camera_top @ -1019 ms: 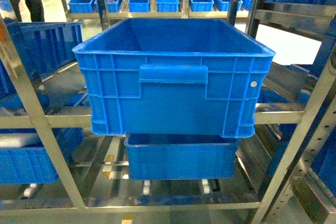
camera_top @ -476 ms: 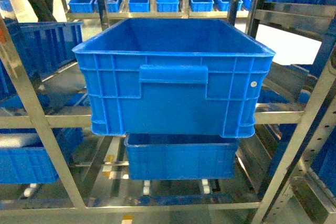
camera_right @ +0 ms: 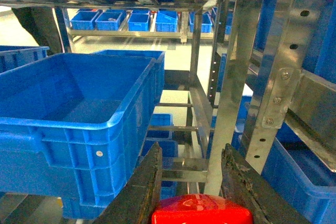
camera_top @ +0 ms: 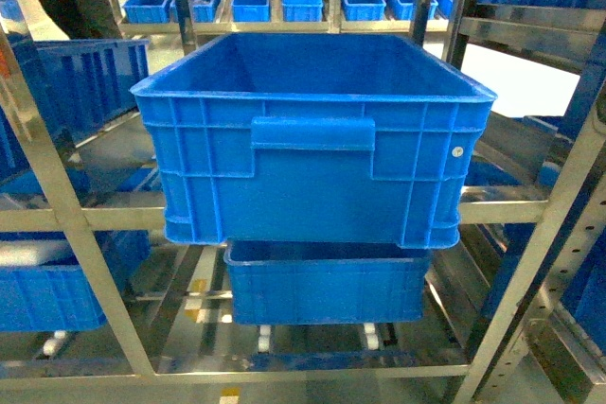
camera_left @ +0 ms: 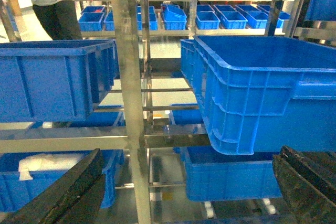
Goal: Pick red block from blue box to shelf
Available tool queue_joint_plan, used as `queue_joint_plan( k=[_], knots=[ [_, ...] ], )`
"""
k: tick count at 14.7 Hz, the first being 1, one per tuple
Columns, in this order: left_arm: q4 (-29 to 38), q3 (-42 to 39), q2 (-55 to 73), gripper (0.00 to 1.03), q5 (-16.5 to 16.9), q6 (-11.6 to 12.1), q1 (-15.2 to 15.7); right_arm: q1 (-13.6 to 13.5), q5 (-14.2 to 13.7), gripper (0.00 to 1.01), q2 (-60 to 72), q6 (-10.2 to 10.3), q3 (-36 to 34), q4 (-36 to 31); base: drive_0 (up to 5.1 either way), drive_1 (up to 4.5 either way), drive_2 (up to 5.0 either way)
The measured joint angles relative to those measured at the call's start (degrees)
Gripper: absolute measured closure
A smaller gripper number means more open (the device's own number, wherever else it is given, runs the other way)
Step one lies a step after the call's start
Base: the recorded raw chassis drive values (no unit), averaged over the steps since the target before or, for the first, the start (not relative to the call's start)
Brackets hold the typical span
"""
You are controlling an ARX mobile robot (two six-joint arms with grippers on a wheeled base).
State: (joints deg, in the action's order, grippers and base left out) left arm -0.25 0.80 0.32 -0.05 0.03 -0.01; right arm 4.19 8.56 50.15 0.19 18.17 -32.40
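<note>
Right wrist view: red block [camera_right: 202, 209] pinched at 6 o'clock in right gripper [camera_right: 195, 192], left gripper [camera_left: 184, 192] spread empty, carrying step, release onto shelf [camera_right: 233, 77] likely next.

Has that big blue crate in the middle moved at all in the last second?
No. The crate sits exactly as before against the shelf upright and rail; its edges line up the same in the head view.
</note>
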Motion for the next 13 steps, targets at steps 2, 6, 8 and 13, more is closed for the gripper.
queue_joint_plan(
  k=[2,6,8,13],
  knots=[
    [0.0,0.0,0.0,0.05,0.0,0.0,0.0,0.0,0.0,0.73,0.0,0.0,0.0,0.0,0.0,0.00,0.0],
    [0.0,0.0,0.0,0.05,0.0,0.0,0.0,0.0,0.0,0.73,0.0,0.0,0.0,0.0,0.0,0.00,0.0],
    [0.0,0.0,0.0,0.05,0.0,0.0,0.0,0.0,0.0,0.73,0.0,0.0,0.0,0.0,0.0,0.00,0.0],
    [0.0,0.0,0.0,0.05,0.0,0.0,0.0,0.0,0.0,0.73,0.0,0.0,0.0,0.0,0.0,0.00,0.0]
  ],
)
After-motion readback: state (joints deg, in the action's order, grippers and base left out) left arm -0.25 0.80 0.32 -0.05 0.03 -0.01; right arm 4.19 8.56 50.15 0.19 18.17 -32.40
